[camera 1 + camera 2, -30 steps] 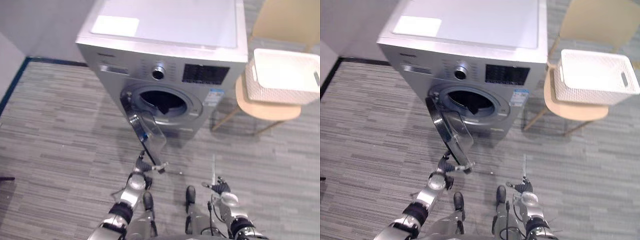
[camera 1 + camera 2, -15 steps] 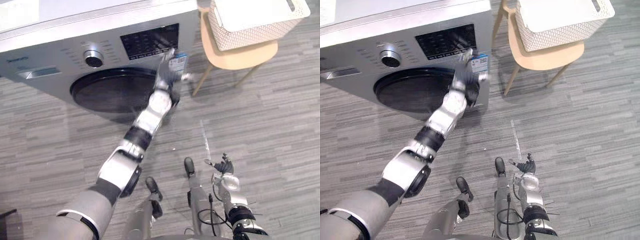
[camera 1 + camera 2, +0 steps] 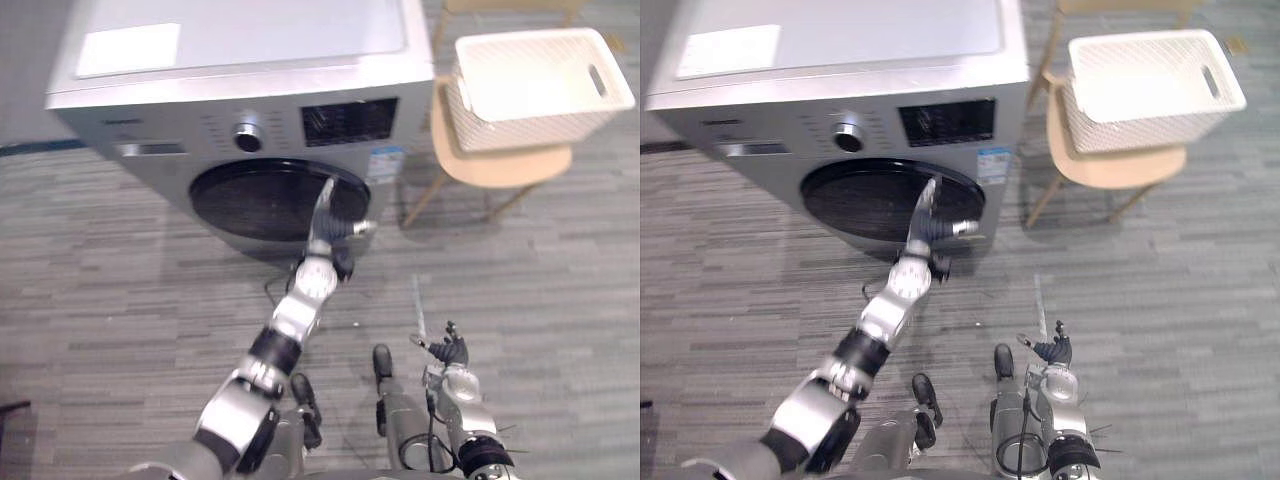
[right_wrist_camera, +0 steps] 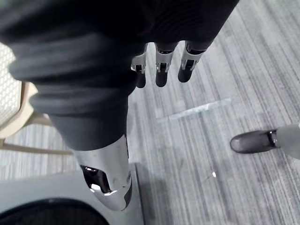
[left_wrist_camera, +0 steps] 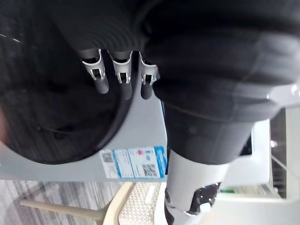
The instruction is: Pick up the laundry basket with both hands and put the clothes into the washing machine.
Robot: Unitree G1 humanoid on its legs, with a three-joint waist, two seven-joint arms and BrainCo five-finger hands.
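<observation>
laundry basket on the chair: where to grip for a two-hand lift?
Grip the laundry basket by the cut-out slot in each short end wall; one slot shows on the end away from the washing machine, the other likely matches. It sits upright on the chair, long axis across the view, so probably left hand from the washer side, right hand from the far end.

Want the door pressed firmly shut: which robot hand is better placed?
Left. The left robot hand is up at the right edge of the closed washing machine door, fingers straight; the right robot hand hangs low near the floor.
</observation>
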